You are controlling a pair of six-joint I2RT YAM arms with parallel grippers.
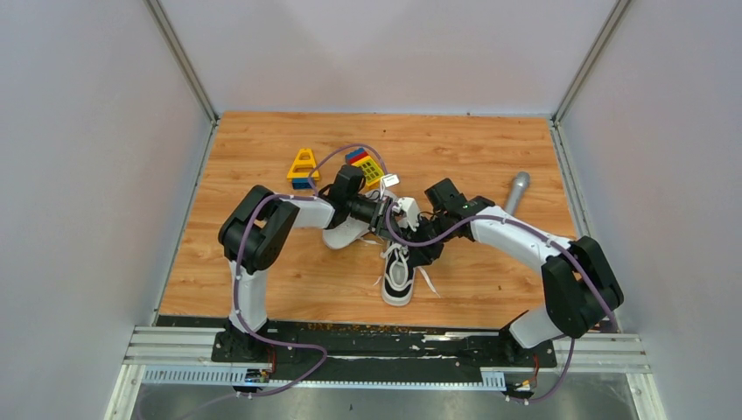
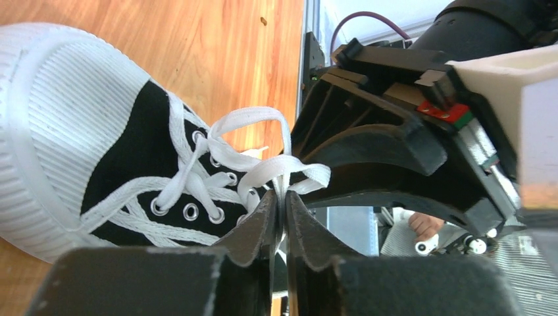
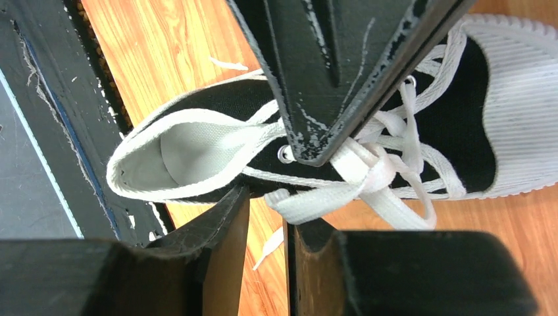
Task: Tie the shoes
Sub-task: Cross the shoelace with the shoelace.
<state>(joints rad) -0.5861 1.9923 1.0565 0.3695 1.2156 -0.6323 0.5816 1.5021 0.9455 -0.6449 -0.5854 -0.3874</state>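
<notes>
One of the shoes [image 1: 398, 280] stands upright at the table's middle, black canvas with a white toe cap [image 2: 59, 99] and white laces. The other shoe [image 1: 344, 234] lies partly under my left arm. My left gripper [image 2: 283, 205] is shut on a loop of white lace [image 2: 276, 168] above the eyelets. In the right wrist view, my right gripper [image 3: 266, 207] stands slightly open beside the shoe's [image 3: 460, 131] heel opening. A folded lace end [image 3: 316, 201] lies just past its fingertips, not between them. The two grippers meet over the shoe [image 1: 401, 241].
Colourful toy blocks [image 1: 303, 167] [image 1: 366, 166] sit behind the left arm. A grey metal cylinder [image 1: 516, 191] lies at the back right. The left gripper's finger [image 3: 329, 79] crosses the top of the right wrist view. Grey walls surround the wooden table [image 1: 262, 289].
</notes>
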